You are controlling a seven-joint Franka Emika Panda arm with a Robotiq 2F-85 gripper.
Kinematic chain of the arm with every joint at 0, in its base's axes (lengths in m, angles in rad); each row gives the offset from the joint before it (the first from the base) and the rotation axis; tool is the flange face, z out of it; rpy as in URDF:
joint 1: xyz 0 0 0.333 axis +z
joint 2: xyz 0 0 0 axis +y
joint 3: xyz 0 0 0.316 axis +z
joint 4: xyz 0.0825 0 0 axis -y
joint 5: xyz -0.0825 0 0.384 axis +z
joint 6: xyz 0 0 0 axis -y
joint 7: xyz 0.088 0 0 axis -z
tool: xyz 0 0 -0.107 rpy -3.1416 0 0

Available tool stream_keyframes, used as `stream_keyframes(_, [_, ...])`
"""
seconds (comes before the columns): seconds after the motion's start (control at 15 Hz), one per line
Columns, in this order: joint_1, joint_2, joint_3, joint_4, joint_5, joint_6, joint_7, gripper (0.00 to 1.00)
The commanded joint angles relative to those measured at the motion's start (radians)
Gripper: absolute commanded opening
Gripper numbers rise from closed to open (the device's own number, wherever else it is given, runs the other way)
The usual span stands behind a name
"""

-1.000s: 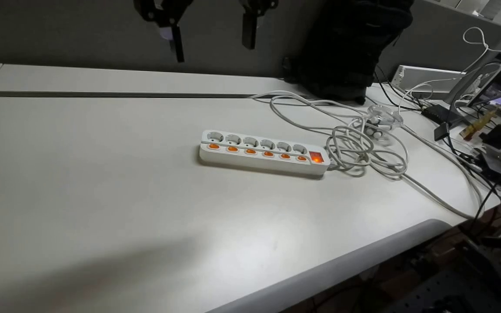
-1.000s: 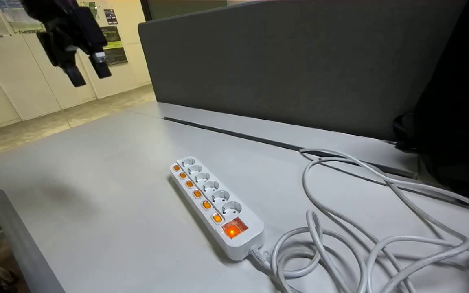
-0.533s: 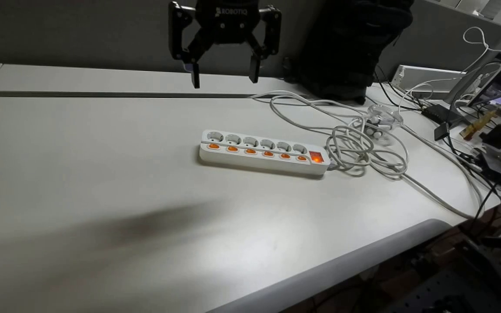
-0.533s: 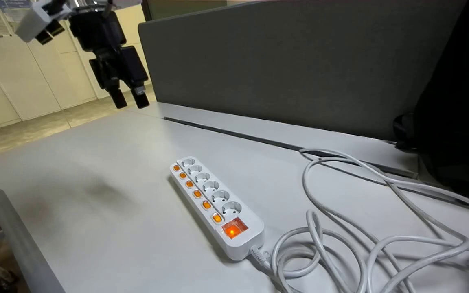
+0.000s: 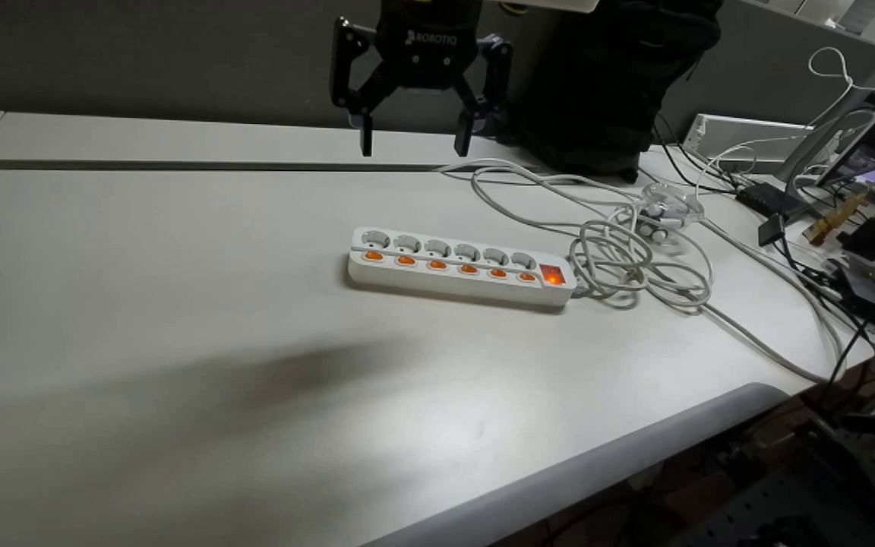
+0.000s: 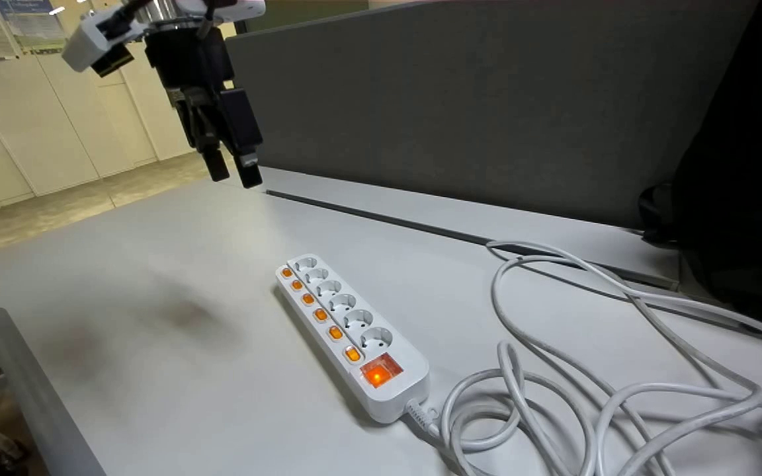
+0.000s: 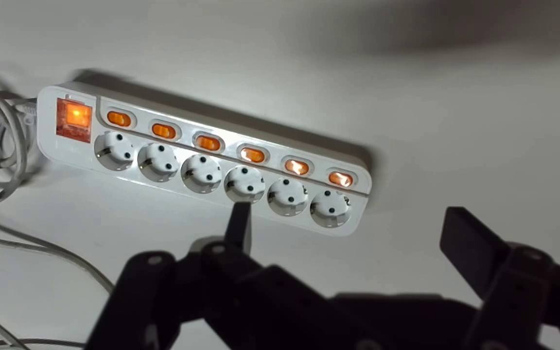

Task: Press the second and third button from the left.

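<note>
Power strip (image 5: pixel 453 283) rests on the table (image 5: pixel 179 266) in an exterior view. Gripper (image 5: pixel 414 144) hangs toward 11 o'clock from it, jaws spread wide. Second button (image 5: pixel 405 260) and third button (image 5: pixel 437 264) sit toward 9 o'clock of strip centre.

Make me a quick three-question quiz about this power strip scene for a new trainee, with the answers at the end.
1. Fill in the blank: the power strip carries a row of ___ small orange buttons.
2. True or false: the gripper is shut.
3. Where on the power strip is the large lit switch? A) In the middle. B) At the end with the cable. C) At the end away from the cable.

Key:
1. Six.
2. False; the jaws stand wide apart.
3. B.
</note>
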Motion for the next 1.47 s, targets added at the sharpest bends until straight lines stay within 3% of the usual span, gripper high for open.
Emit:
stream_keyframes(0.0, [0.013, 0.013, -0.018, 0.008, -0.007, 0.01, 0.021, 1.0])
stream_keyframes(0.2, [0.004, 0.082, -0.042, 0.046, -0.001, -0.003, 0.046, 1.0])
stream_keyframes(0.27, [0.004, 0.1, -0.053, 0.051, 0.0, 0.01, 0.054, 0.75])
stream_keyframes(0.4, [0.007, 0.139, -0.071, 0.062, 0.011, 0.04, 0.054, 0.67])
stream_keyframes(1.0, [0.044, 0.273, -0.114, 0.1, 0.069, 0.112, 0.069, 0.05])
stream_keyframes(1.13, [0.053, 0.289, -0.12, 0.107, 0.08, 0.114, 0.07, 0.0])
stream_keyframes(1.4, [0.063, 0.323, -0.133, 0.13, 0.094, 0.116, 0.074, 0.0])
